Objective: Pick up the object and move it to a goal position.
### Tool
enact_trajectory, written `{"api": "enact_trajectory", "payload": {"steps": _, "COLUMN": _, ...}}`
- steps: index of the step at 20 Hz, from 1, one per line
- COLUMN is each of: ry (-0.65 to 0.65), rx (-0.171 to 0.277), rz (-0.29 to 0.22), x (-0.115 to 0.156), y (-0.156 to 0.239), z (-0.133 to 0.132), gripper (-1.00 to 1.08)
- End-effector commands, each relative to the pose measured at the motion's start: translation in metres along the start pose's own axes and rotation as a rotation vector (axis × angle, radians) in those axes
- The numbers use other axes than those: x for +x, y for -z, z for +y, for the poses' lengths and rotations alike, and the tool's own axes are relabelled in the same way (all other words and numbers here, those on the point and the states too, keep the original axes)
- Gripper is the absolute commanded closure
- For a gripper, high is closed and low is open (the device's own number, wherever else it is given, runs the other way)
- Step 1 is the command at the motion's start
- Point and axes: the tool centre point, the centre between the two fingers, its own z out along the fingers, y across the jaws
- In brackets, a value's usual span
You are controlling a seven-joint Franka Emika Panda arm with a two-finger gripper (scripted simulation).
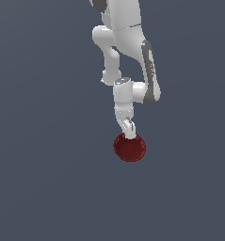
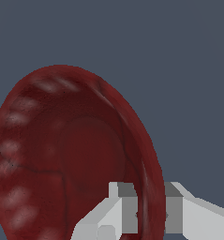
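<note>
The dark red bowl [image 1: 130, 148] sits directly under the white arm [image 1: 128, 56], at the tip of the gripper [image 1: 129, 131], and in the wrist view it looks tilted, its hollow side facing the camera. The gripper [image 2: 142, 213] is closed on the bowl's [image 2: 71, 154] rim, one finger [image 2: 118, 211] inside the hollow and the other outside the wall, so the bowl appears firmly held.

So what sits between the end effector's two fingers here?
The wrist view shows the dark red bowl's rim wall between the end effector's fingers, one inside, one outside. Nothing else lies there.
</note>
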Motion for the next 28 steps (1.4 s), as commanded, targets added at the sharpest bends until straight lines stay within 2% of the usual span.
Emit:
{"api": "enact_trajectory", "payload": {"steps": 1, "ry": 0.000, "rx": 0.000, "rz": 0.000, "x": 0.002, "y": 0.003, "z": -0.001, "gripper": 1.08}}
{"api": "enact_trajectory", "payload": {"steps": 16, "ry": -0.005, "rx": 0.001, "rz": -0.004, "x": 0.036, "y": 0.063, "z": -0.029, "gripper": 1.08}}
{"api": "enact_trajectory", "payload": {"steps": 28, "ry": -0.008, "rx": -0.003, "rz": -0.001, "x": 0.082, "y": 0.140, "z": -0.063, "gripper": 1.08}}
